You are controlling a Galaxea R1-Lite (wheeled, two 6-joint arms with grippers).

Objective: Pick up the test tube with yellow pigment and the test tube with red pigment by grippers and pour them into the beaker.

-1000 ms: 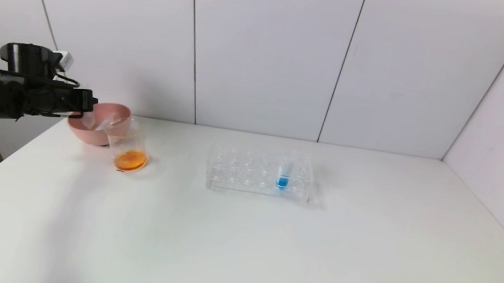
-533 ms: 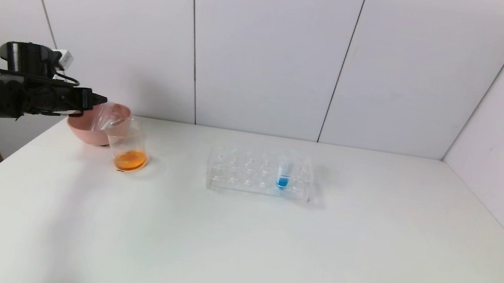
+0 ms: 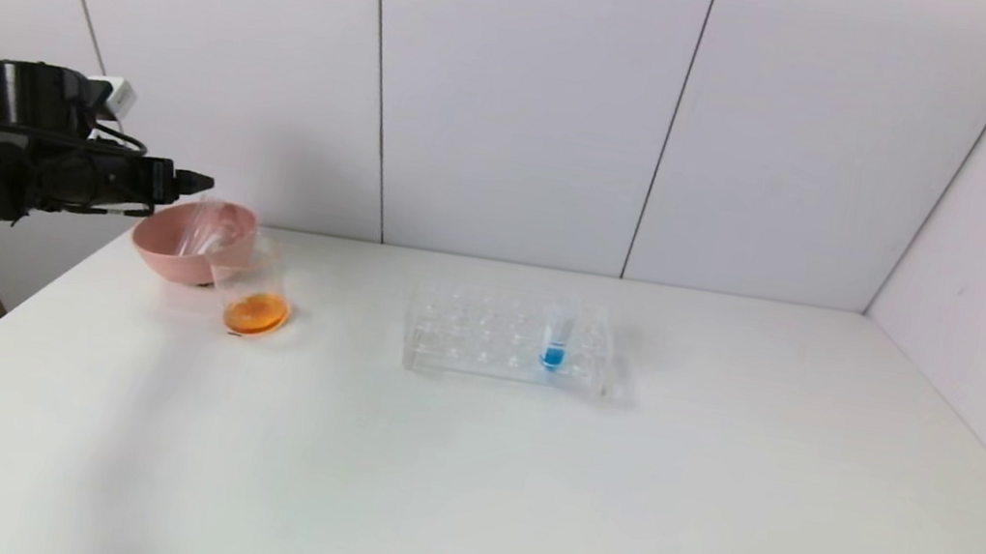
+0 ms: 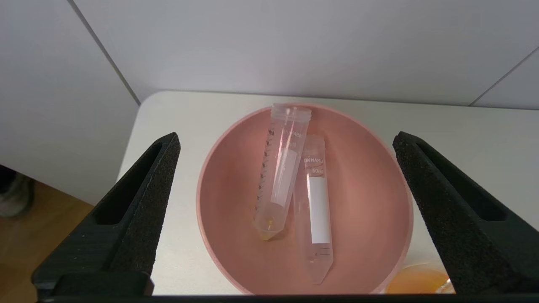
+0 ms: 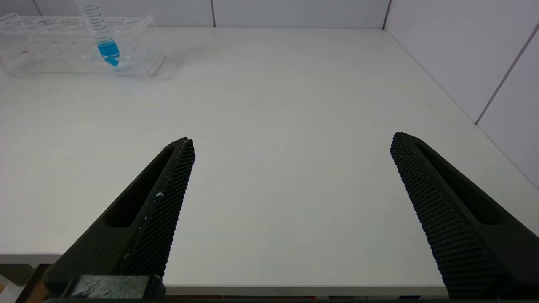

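Observation:
My left gripper [image 3: 199, 182] hangs open just above the pink bowl [image 3: 158, 232] at the table's far left, holding nothing. In the left wrist view the gripper [image 4: 286, 135] looks down into the bowl [image 4: 202, 198]. Two clear tubes lie there side by side. The test tube with yellow pigment [image 4: 280, 176] keeps only a yellow trace in its tip. The other tube [image 4: 316, 210] shows no colour, so I cannot tell whether it is the red one. The beaker [image 3: 252, 285] stands against the bowl with orange liquid [image 3: 256, 313] in its bottom. My right gripper [image 5: 291, 138] is open near the table's front edge.
A clear tube rack [image 3: 465, 332] stands mid-table with a blue-tipped tube [image 3: 556, 335] upright in it; the right wrist view shows the same rack [image 5: 42, 42] and tube [image 5: 105, 42]. White walls close the back and right. The table's left edge runs beside the bowl.
The left gripper opened and let its tube drop into the pink bowl. It then rose a little.

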